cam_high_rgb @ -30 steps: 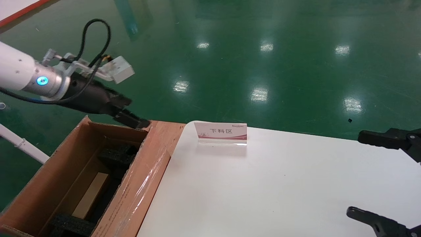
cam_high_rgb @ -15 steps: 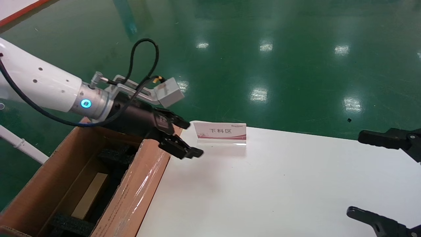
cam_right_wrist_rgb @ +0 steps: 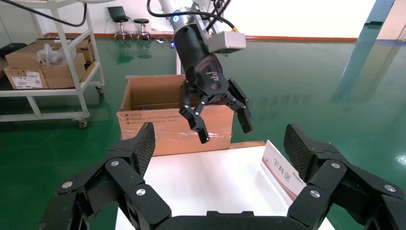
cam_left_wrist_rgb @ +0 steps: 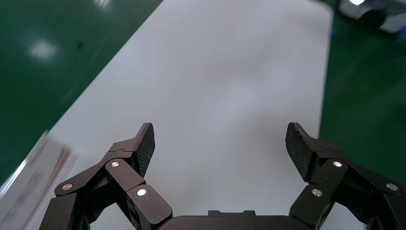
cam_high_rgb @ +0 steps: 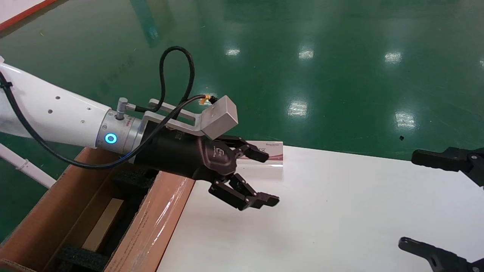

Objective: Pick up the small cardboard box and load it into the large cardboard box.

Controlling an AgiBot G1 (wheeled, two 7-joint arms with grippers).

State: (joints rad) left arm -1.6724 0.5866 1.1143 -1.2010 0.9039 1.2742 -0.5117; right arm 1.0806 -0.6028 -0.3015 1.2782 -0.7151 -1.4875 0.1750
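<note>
Head view shows the small pinkish-brown cardboard box (cam_high_rgb: 103, 224) already lying among black foam inside the large brown corrugated carton (cam_high_rgb: 151, 223) at lower left — loaded, I judge. Left end effector (cam_high_rgb: 261, 176) reaches slanting down over the white worktop (cam_high_rgb: 340, 211), fingers spread and empty; right end effector (cam_high_rgb: 435, 204) waits at the right edge — also released.

Small cardboard box (cam_high_rgb: 103, 225) inside large cardboard box (cam_high_rgb: 151, 223), left of table (cam_high_rgb: 321, 219).

White arm (cam_high_rgb: 49, 113), blue ring light (cam_high_rgb: 110, 138), black hand (cam_high_rgb: 264, 177).
</note>
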